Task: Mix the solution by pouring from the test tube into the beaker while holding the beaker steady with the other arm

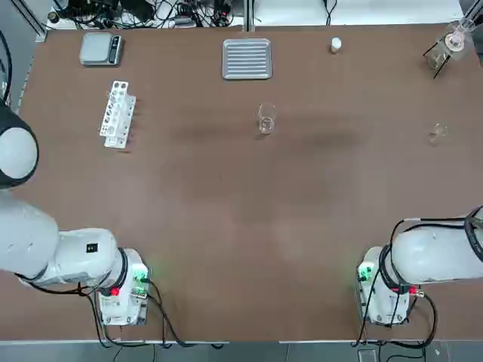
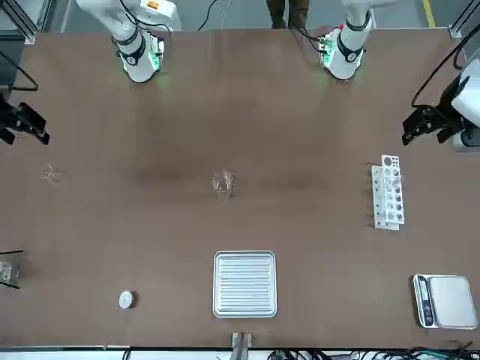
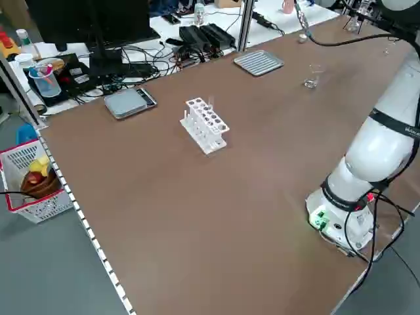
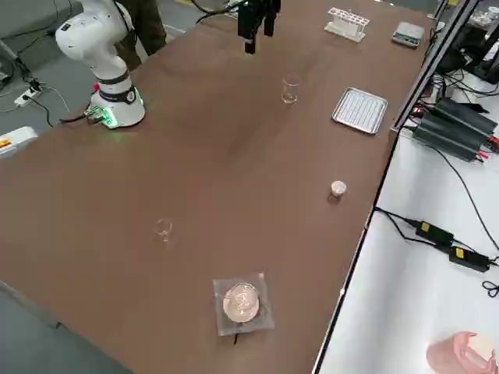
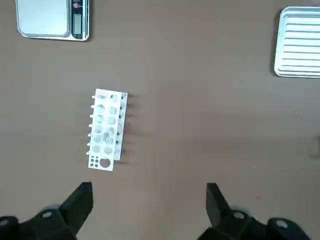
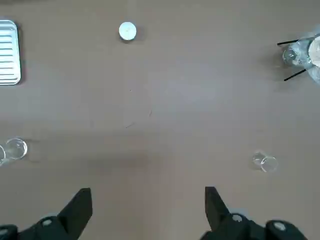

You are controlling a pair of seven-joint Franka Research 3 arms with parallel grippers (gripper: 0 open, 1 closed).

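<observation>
While the 2 grippers, left (image 5: 150,212) and right (image 6: 149,212), stand wide open and unloaded, the beaker (image 1: 266,123) sits upright mid-table.

Left gripper over its near side, right over its own; tray (image 1: 247,59) beyond beaker; scale (image 5: 54,19), display unreadable; rack (image 5: 106,129), tube contents indistinct; flask (image 6: 301,53) cut off, right wrist view; small glass vessel (image 6: 265,161) faint.

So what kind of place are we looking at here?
Probably a robotics lab set up for chemistry-style work: a white test-tube rack, a small glass beaker and a digital scale share the robot arms' table.
</observation>
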